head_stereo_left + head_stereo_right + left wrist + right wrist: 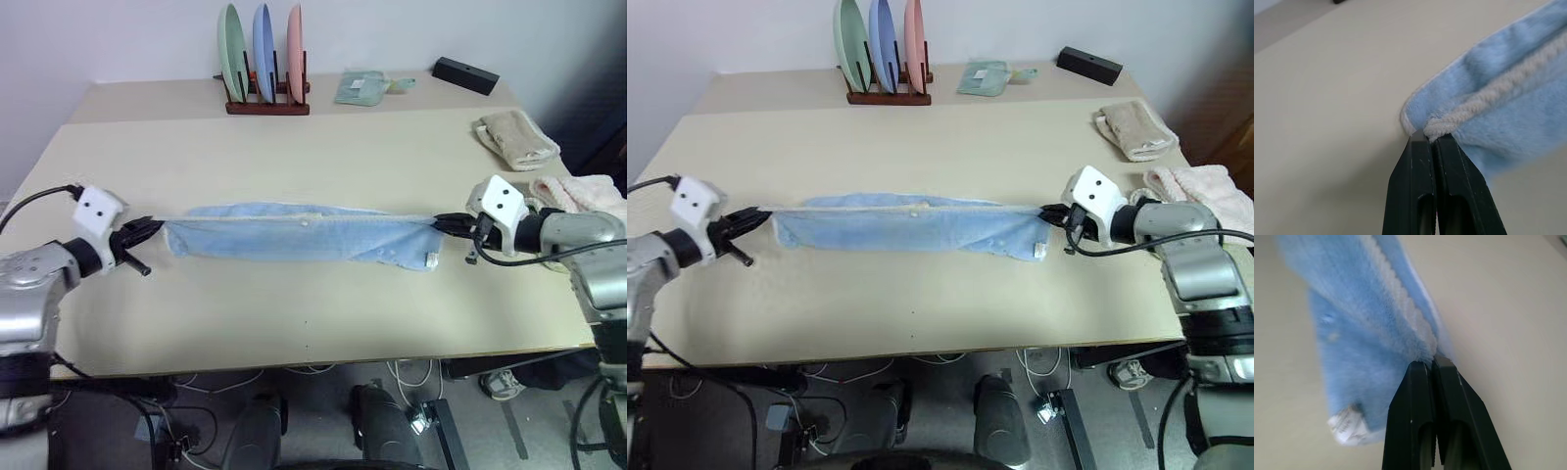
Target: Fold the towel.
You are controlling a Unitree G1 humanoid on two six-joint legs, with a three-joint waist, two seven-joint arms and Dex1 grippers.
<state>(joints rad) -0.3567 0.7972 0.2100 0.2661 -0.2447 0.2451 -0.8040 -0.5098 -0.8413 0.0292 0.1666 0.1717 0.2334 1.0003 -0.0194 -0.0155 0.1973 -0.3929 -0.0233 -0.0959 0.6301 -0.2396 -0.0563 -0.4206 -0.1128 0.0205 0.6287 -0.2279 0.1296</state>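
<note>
Blue towel (pixel 304 235) stretches lengthwise left to right across the table (pixel 294 323).

Beige table (pixel 294 323), pale wall (pixel 118 39), grey floor (pixel 323 411)

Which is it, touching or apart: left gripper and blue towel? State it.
Touching. The left wrist view shows the left gripper shut on the towel at its hem.

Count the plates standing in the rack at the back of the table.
3, upright side by side in the wooden rack: the green plate on its left, the blue plate in the middle, the pink plate on its right. None looks hidden.
</note>
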